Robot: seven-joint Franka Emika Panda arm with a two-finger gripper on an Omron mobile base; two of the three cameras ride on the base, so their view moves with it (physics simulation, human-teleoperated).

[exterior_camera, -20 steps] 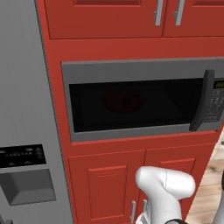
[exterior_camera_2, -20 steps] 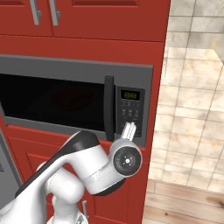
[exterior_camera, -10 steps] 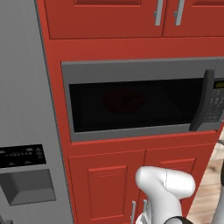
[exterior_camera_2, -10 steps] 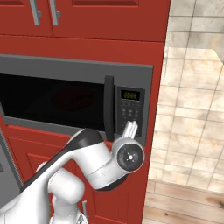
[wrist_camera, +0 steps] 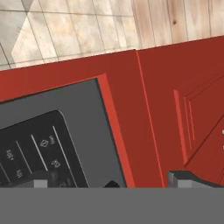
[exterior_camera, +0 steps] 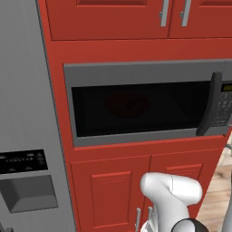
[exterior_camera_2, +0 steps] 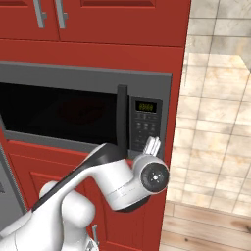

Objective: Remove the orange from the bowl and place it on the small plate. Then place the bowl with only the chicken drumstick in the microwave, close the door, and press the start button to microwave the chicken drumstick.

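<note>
In the left base view the microwave [exterior_camera: 145,102] sits built into red cabinets [exterior_camera: 108,190], with its door [exterior_camera: 136,108] shut and the dark curved handle [exterior_camera: 208,106] standing upright near the right edge, just left of the keypad [exterior_camera: 223,106]. Through the dark glass a faint red round shape, the bowl [exterior_camera: 128,103], shows inside; the drumstick cannot be made out. The grey fridge [exterior_camera: 25,136] with its dispenser stands to the left, touching the cabinet side. In the right base view the white arm reaches up from the lower left, and the tool [exterior_camera_2: 153,145] points at the lower right corner of the keypad [exterior_camera_2: 146,128], below the green display [exterior_camera_2: 145,106]; its pale fingers [exterior_camera_2: 156,145] are very near the panel, but whether they touch it cannot be told. Tiled wall and wooden floor lie to the right. In the hand view the tool [wrist_camera: 111,180] has its tips spread wide apart with nothing between them, aimed at the keypad's [wrist_camera: 39,153] bottom buttons and the grey frame beside the red cabinet edge [wrist_camera: 144,113].
</note>
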